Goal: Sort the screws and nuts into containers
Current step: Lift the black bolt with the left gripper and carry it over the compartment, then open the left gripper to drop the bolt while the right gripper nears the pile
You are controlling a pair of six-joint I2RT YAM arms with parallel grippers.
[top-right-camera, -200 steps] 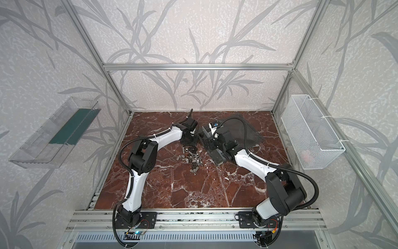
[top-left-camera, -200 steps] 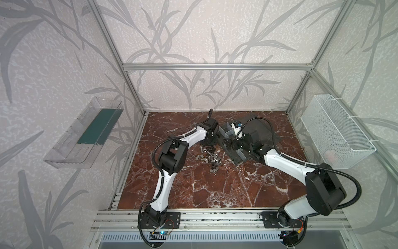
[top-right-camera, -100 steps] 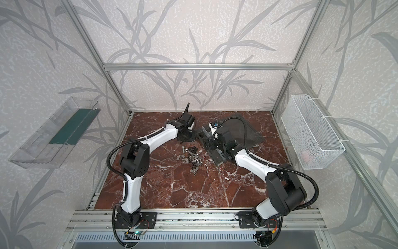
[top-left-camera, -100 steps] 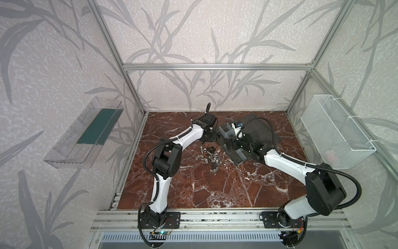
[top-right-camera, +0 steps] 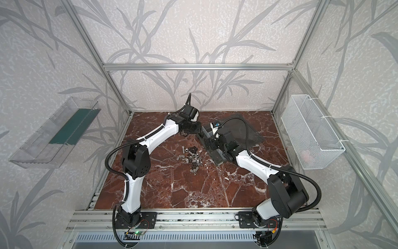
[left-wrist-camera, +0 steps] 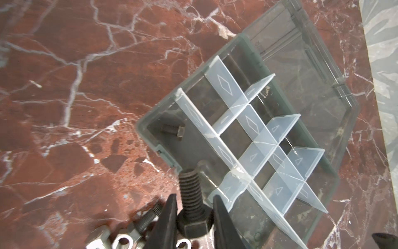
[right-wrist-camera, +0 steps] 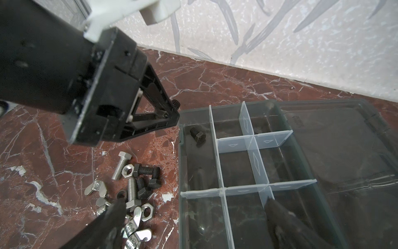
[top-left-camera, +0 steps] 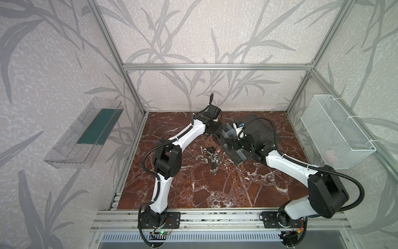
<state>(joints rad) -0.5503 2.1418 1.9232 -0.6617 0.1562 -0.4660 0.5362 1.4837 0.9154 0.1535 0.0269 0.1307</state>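
Observation:
My left gripper is shut on the hex head of a dark screw, whose thread points at the corner of the grey organizer box. One dark screw lies in that corner container. In both top views the left gripper hangs at the box's far left corner. The right gripper stands open over the box's near rim, one finger above the loose pile. Silver and dark screws, hex nuts and wing nuts lie on the marble left of the box.
The box's clear lid lies open toward the back right. A white wire basket hangs on the right wall. A clear tray with a green base hangs on the left wall. The pile sits between the two arms.
The left gripper has risen by the box's far corner with the dark screw. The right arm has not moved.

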